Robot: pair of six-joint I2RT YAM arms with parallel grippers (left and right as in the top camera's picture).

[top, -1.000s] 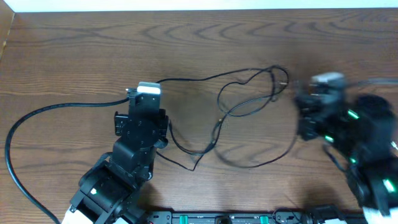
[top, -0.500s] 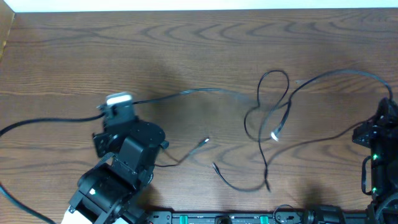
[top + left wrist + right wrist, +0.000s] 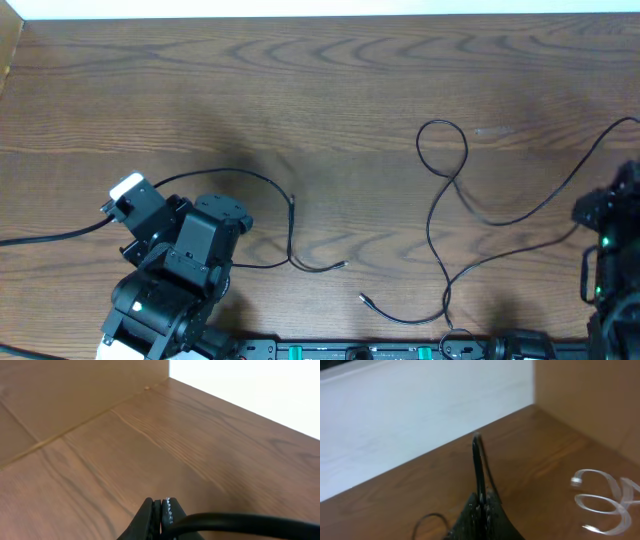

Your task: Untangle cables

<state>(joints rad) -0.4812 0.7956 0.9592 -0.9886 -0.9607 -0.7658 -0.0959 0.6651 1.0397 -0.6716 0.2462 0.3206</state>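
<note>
Clenched, both pairs of jaws: my left gripper [image 3: 161, 509] is pinched shut on one end of the short black cable [image 3: 291, 235], which leaves my fingers toward 3 o'clock in the wrist view. My right gripper [image 3: 481, 502] is pinched on the long black cable [image 3: 441, 122], a thin strand standing up at 12 o'clock from the tips.

Seen from overhead, my left jaws sit at 8 o'clock on the table [image 3: 320, 60] and my right jaws at 4 o'clock. The short cable arcs from my left toward the centre, its free end pointing to 3 o'clock. The long cable sprawls on the right, crossing itself in one loop at 2 o'clock. Its loose plug lies near the short cable's end, and I judge they are not touching.

To finish well, I would draw my right jaws out toward 3 o'clock, low and slow, so the loop opens instead of tightening into a knot. I would watch those two loose ends at 6 o'clock for snagging, and steer clear of the thick arm lead [image 3: 50, 236].
</note>
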